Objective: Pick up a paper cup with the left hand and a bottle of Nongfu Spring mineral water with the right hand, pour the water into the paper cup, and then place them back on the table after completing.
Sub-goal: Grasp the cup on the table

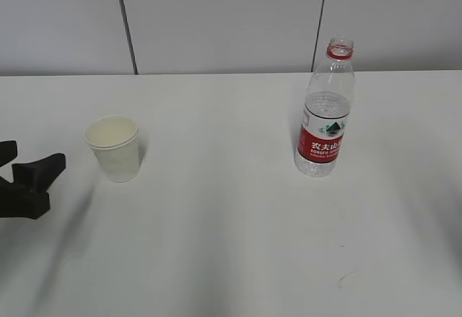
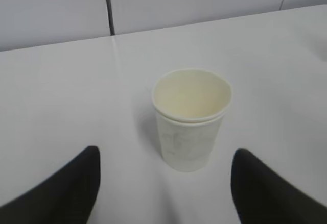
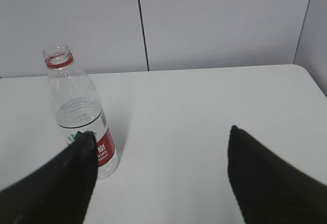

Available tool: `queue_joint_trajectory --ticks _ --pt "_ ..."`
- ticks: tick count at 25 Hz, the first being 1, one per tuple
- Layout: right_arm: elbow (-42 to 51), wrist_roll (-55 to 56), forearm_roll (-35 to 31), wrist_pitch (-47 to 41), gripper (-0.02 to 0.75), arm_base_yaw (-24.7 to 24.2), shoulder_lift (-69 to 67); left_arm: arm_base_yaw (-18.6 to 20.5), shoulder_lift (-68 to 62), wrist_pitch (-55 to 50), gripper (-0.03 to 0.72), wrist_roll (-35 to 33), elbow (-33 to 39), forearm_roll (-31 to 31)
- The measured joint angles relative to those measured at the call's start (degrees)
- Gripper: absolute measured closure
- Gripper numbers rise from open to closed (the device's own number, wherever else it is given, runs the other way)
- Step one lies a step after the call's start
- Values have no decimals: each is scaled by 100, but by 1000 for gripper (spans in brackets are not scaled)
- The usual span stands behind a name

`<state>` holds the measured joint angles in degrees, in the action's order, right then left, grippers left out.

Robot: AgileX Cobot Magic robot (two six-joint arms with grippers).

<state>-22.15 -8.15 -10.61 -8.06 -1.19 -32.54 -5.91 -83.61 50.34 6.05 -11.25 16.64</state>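
A white paper cup (image 1: pixel 113 149) stands upright and empty on the white table (image 1: pixel 216 223), at the left. A clear, uncapped Nongfu Spring bottle (image 1: pixel 325 115) with a red label stands at the right, with water (image 1: pixel 325 111) in it up to about its shoulder. My left gripper (image 1: pixel 36 157) is open at the far left edge, apart from the cup. In the left wrist view the cup (image 2: pixel 190 132) stands just ahead of the open left gripper (image 2: pixel 166 155). In the right wrist view my right gripper (image 3: pixel 161 132) is open and empty. The bottle (image 3: pixel 82 117) stands beyond its left finger (image 3: pixel 61 183).
A grey panelled wall (image 1: pixel 216 14) runs along the table's far edge. The table's rounded right corner (image 3: pixel 306 73) shows in the right wrist view. A faint scuff mark (image 1: pixel 345 279) lies near the front right.
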Motion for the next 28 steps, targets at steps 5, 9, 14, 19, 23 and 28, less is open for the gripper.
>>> queue_joint_trajectory --ticks 5,9,14,19,23,28 --pt "0 0 77 27 150 0 -282 0 -213 511 196 0 0 298" --pt "7 0 111 448 150 0 -693 0 -422 726 196 0 0 359" --pt "7 0 111 806 151 0 -1113 0 -738 1009 197 5 -9 517" --pt "7 0 111 999 151 -10 -1314 0 -1211 1427 197 17 -28 579" --pt "7 0 111 1115 151 -10 -1343 0 -1727 1494 197 17 -60 605" --pt "7 0 111 1217 150 -10 -1343 0 -2278 1488 192 17 -292 636"
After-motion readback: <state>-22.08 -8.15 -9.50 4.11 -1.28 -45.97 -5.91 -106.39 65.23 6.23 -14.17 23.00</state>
